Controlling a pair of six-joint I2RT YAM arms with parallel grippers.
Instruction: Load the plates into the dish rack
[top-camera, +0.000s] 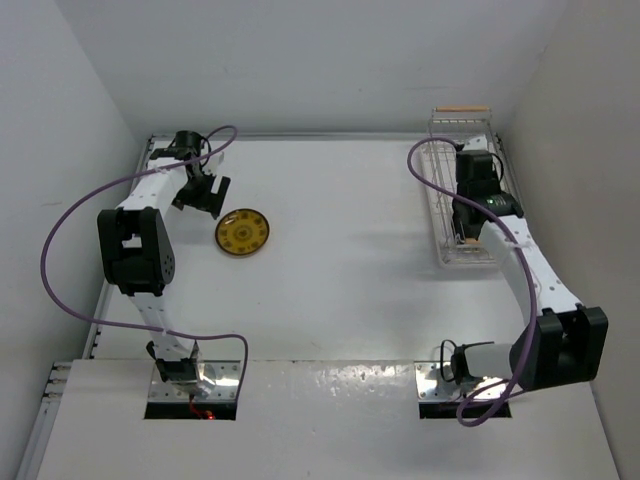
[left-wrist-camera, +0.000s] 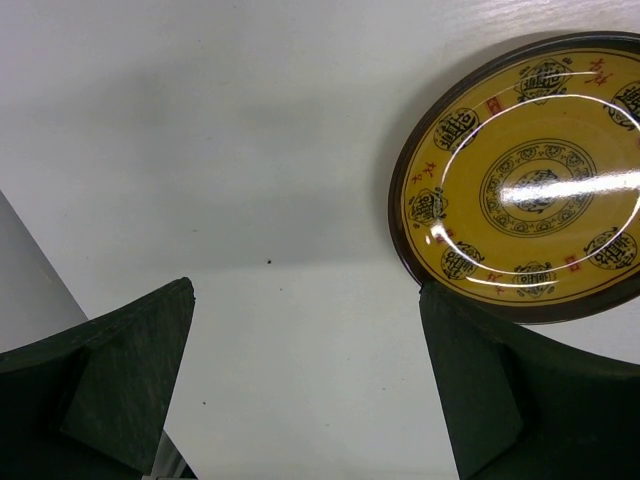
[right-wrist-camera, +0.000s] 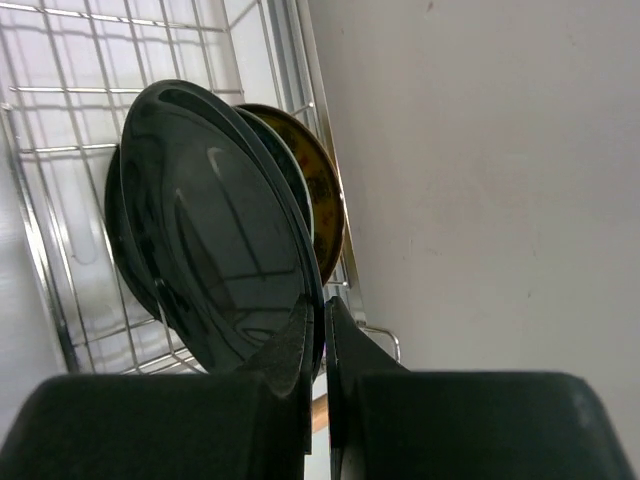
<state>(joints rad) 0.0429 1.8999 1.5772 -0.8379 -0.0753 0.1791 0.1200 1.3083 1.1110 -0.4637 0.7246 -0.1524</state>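
Tabletop (top-camera: 350, 270) bears dish rack (top-camera: 442, 228) lengthwise near-to-far; black plate (right-wrist-camera: 215, 240) on edge

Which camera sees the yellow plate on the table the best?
The left wrist view: the yellow plate fills much of it, pattern sharp, one edge cut off. The top view shows it whole but tiny. The right wrist view misses it, showing a black plate and others in the dish rack.

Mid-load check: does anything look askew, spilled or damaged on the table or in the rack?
Nothing stands out. A yellow plate lies flat and intact on the table by the open left gripper. The right gripper is shut on a black plate standing on edge in the dish rack with others.
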